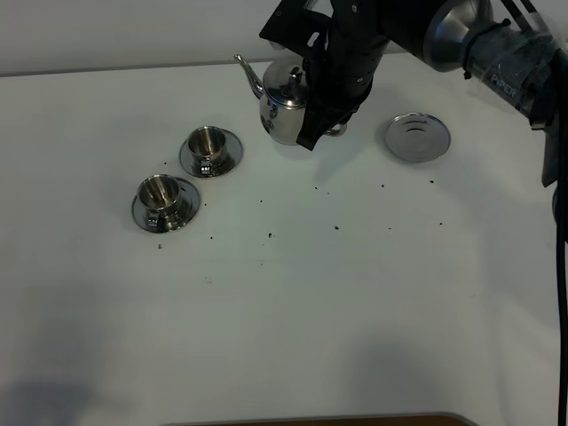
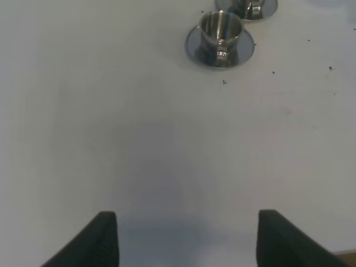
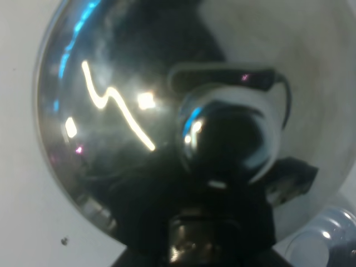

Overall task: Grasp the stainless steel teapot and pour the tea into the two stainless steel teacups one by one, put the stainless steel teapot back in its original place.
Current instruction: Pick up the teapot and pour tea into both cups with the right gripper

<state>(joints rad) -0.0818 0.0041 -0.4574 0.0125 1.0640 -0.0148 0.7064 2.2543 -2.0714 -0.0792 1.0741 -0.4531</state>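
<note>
Evidently the right gripper (image 1: 321, 120) grips the slick, rigid, likely tea-heavy stainless steel teapot (image 1: 282, 111) by its loop handle (image 1: 336, 130), the surest hold, while the left gripper (image 2: 186, 239) gapes empty.

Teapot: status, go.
Left tool open, holding nothing, over table. Right tool shut on teapot handle, pot off its coaster. Rear teacup and front teacup upright; only specks in the way.
</note>
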